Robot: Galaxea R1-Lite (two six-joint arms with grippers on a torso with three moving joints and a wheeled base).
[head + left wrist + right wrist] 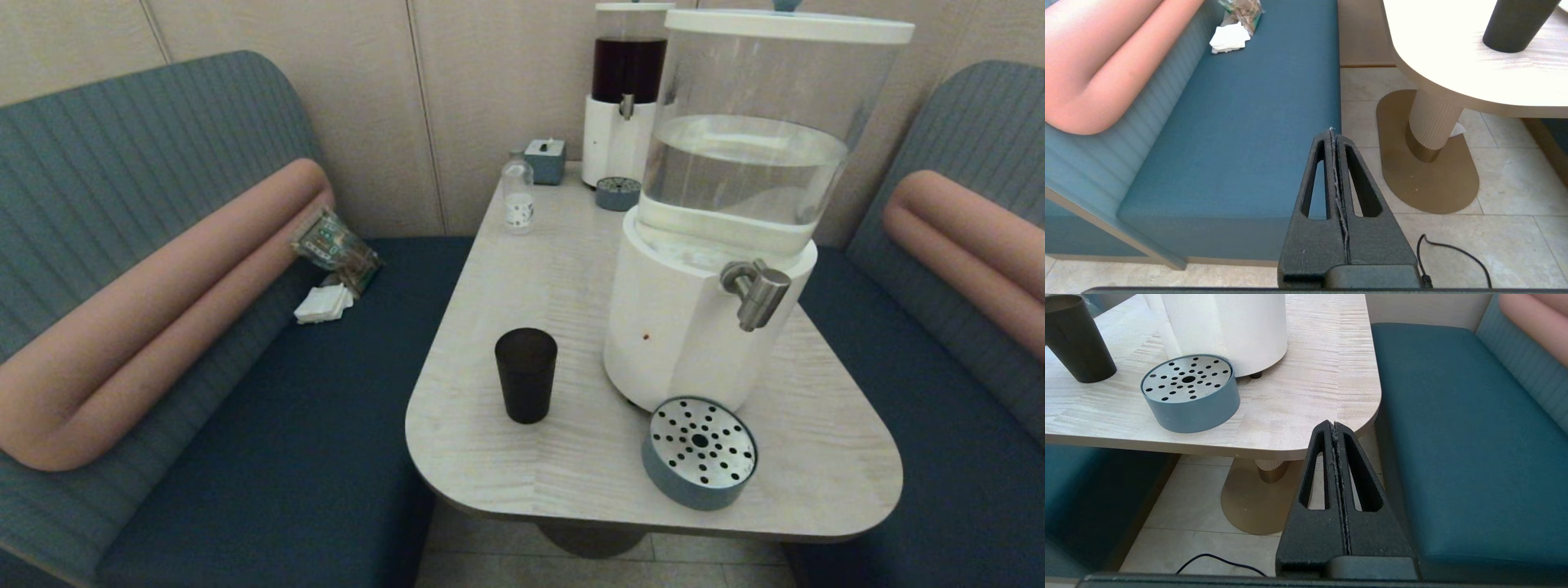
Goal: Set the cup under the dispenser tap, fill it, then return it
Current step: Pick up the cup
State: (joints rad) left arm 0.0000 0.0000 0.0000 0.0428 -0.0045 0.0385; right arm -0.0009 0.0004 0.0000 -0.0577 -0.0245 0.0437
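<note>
The dark cup [526,374] stands upright on the pale table [571,269], to the left of the large white-based dispenser [694,327]; it also shows in both wrist views as the cup [1515,24] and the cup [1075,339]. The steel dispenser tap [757,292] juts out over the table, with a round perforated drip tray [700,452] below and in front of it. Neither arm shows in the head view. My left gripper [1333,132] is shut and empty off the table's near left corner. My right gripper [1333,425] is shut and empty off the table's near right corner.
A narrower dispenser with dark liquid [627,90], its small drip tray [617,193], a small clear bottle [518,196] and a blue box [545,160] stand at the table's far end. Teal benches [326,425] flank the table; a snack bag [335,245] and napkins [323,304] lie on the left one.
</note>
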